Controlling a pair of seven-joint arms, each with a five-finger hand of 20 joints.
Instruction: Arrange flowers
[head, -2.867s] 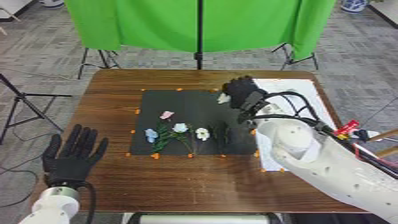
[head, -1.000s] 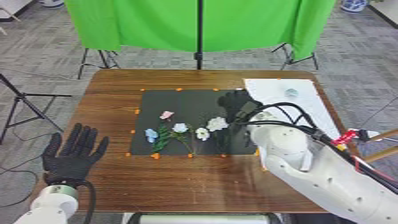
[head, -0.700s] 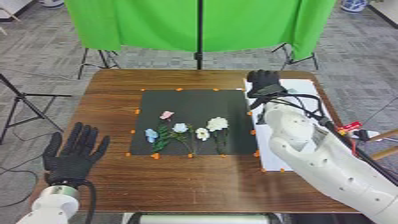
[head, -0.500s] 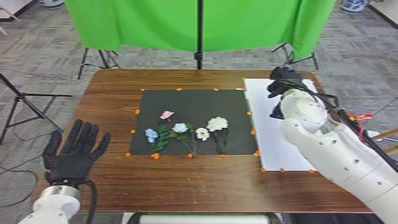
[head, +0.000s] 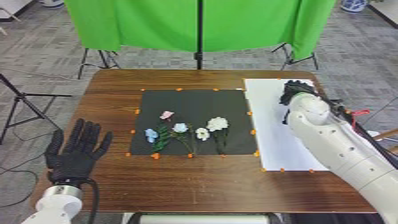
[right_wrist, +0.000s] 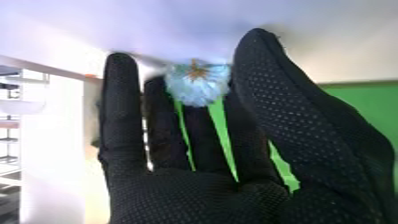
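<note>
A green cloth hangs behind the brown table. In the head view, flowers lie on the black mat, the left hand is open beside it, and the right hand is over the white sheet. In the right wrist view, the right hand has straight fingers; the pale flower sits near their tips, between them and the thumb. Whether they touch it, I can't tell.
</note>
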